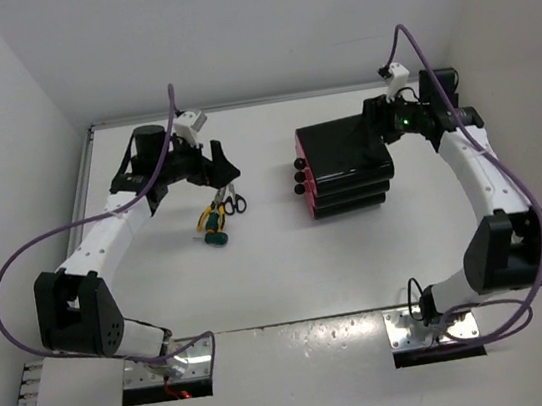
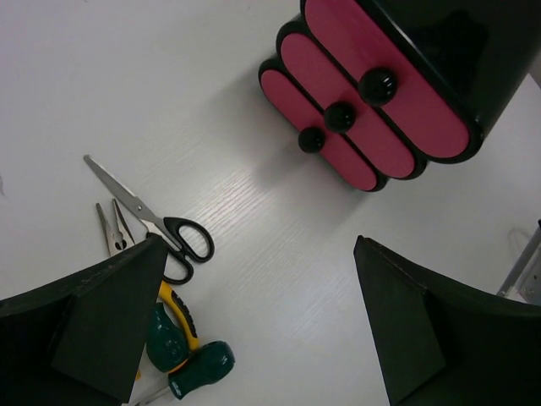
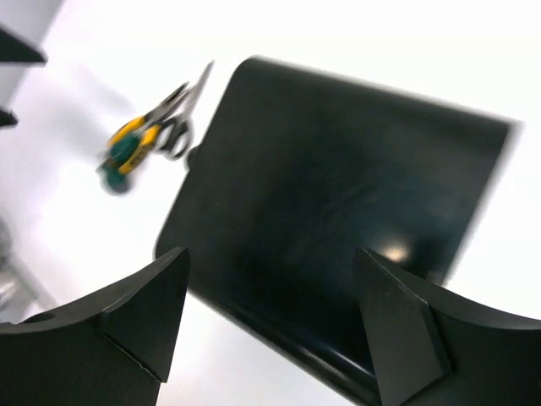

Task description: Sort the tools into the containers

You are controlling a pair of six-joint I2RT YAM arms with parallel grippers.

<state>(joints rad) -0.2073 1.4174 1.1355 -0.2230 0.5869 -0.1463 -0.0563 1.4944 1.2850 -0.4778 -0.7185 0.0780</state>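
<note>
Your left gripper [image 2: 258,254] and right gripper [image 3: 270,262] both gape empty; centre the left over the black-handled steel scissors [image 2: 161,224], clear of the yellow-handled pliers [image 2: 114,230].

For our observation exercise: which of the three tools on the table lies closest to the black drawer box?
The black-handled scissors; the yellow-handled pliers and stubby green screwdriver lie on their far side, farther from the drawer box.
</note>
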